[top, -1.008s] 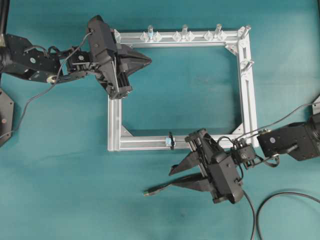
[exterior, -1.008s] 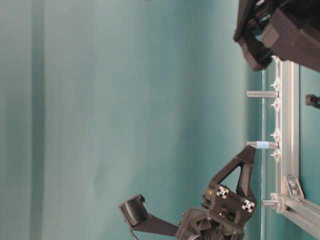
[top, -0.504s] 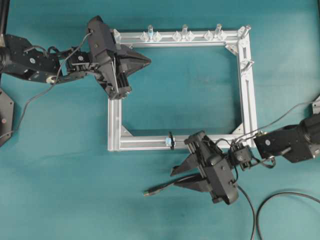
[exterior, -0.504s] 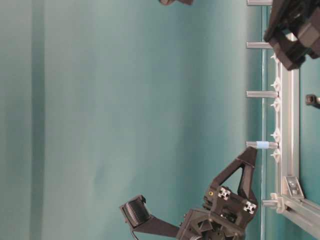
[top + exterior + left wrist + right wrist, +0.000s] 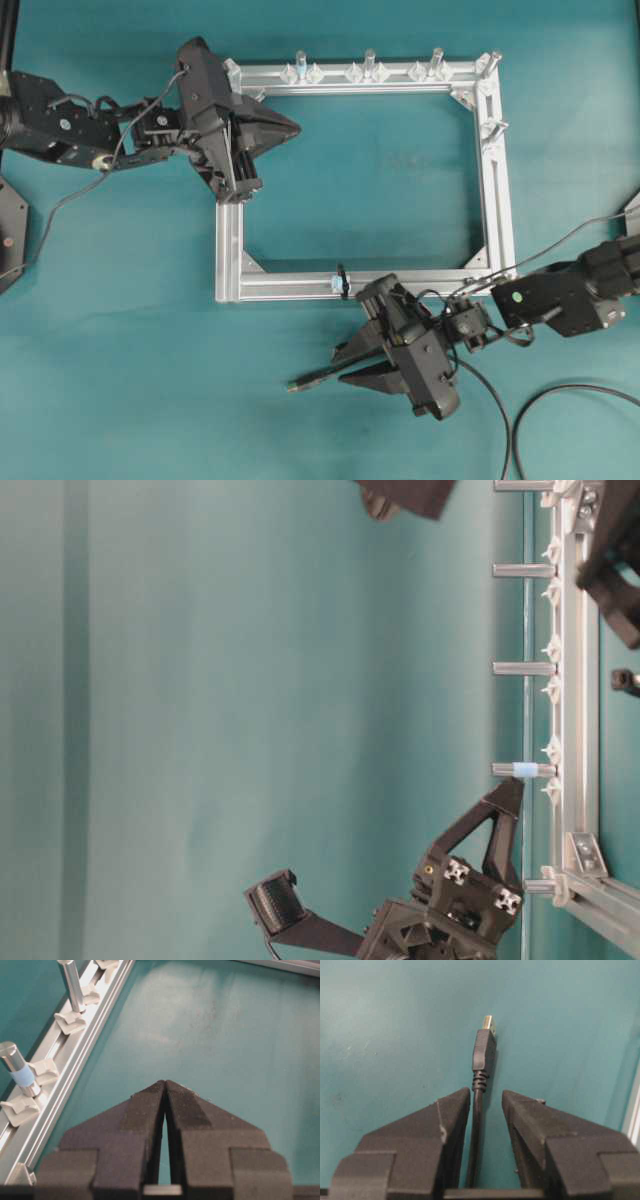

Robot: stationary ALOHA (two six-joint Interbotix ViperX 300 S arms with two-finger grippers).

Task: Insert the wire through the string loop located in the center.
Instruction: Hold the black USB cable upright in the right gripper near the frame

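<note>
My right gripper (image 5: pixel 485 1105) has its black jaws spread, one on each side of the long thin black wire (image 5: pixel 479 1110); I see a gap on both sides, so no pinch. The wire's moulded black plug with its small metallic tip (image 5: pixel 489 1022) lies on the teal table cover (image 5: pixel 395 1025) just past the fingertips. From overhead, the right gripper (image 5: pixel 350 362) sits just below the bottom bar of the rectangular silver aluminium frame (image 5: pixel 228 250), with the wire (image 5: pixel 325 376) running out leftward to its plug end, below that bar and apart from it.

The tiny black string loop (image 5: pixel 342 281) is tied round that same bottom bar, with a pale bluish bit beside it, just up-left of the right gripper. Wire is not through it.

My left gripper (image 5: pixel 164 1091) has its jaws pressed together, tips meeting, nothing between them. Overhead, the left gripper (image 5: pixel 295 127) points into the frame near its top-left corner, over bare cover. Upright silver pegs (image 5: pixel 369 62) stand along the frame's top bar; the one nearest that gripper carries a pale blue band (image 5: pixel 22 1076).
</note>
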